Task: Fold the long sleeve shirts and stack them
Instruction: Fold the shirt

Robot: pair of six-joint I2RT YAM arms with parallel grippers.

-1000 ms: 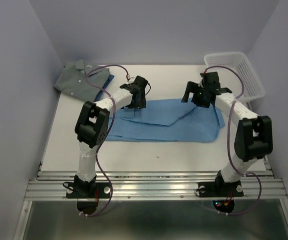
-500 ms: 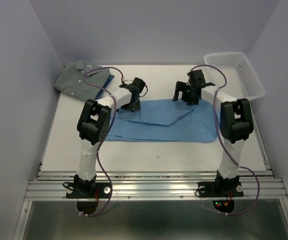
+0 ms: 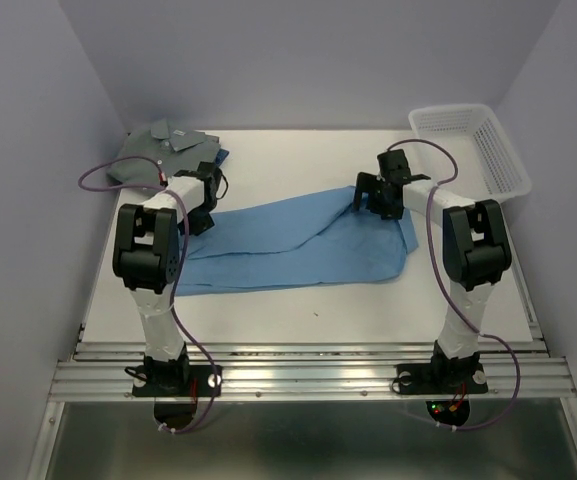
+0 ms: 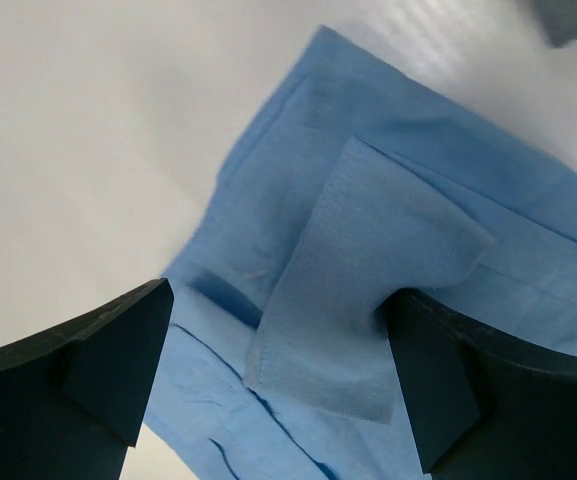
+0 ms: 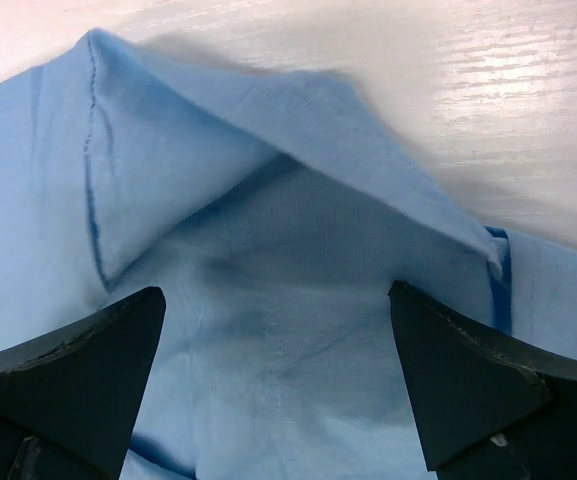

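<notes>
The light sky-blue shirt (image 3: 298,245) lies spread and skewed across the middle of the table. My left gripper (image 3: 204,207) is over its far left end. In the left wrist view (image 4: 278,300) its jaws stand wide open over a folded flap of blue cloth (image 4: 368,270). My right gripper (image 3: 376,196) is at the shirt's far right corner. In the right wrist view (image 5: 276,295) its jaws stand wide open over a raised fold of the shirt (image 5: 268,250). The grey-green shirt (image 3: 156,152) lies folded at the back left, on a darker blue shirt (image 3: 222,156) that shows only as a sliver.
A white mesh basket (image 3: 473,142) stands at the back right corner. Purple walls close in the left, back and right sides. The bare white table (image 3: 298,310) runs in front of the shirt to the metal rail at the near edge.
My left gripper has swung left, and the blue shirt has shifted left and skewed with it. My right gripper has stayed near the shirt's far right corner.
</notes>
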